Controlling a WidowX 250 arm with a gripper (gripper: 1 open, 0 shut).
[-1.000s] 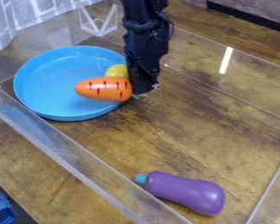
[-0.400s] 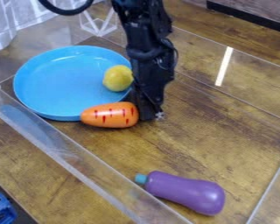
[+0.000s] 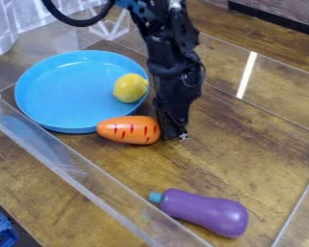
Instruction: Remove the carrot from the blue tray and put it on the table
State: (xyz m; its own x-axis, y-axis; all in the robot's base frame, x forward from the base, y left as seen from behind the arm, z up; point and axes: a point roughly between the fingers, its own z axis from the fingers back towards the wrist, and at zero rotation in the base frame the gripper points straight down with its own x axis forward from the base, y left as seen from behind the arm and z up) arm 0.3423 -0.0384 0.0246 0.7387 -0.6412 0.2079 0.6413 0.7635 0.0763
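From my station, the gripper (image 3: 174, 132) at frame centre covers the carrot (image 3: 128, 129)'s leafy end, so I cannot make out its fingertips or their contact. The arm is just beyond the blue tray (image 3: 47, 101)'s right rim. The arm's upper links are cropped at the top edge.

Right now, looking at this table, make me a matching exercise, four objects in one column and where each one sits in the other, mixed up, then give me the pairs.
Objects:
1. carrot
2. yellow ball
3. eggplant
4. gripper

Places:
A. inside the blue tray, near its right rim
B. alone on the table, by the near acrylic wall
C. at the carrot's leafy end, shut, pointing down
D. just outside the tray's front edge, lying sideways

Pairs: 1-D, 2-A, 3-B, 4-C
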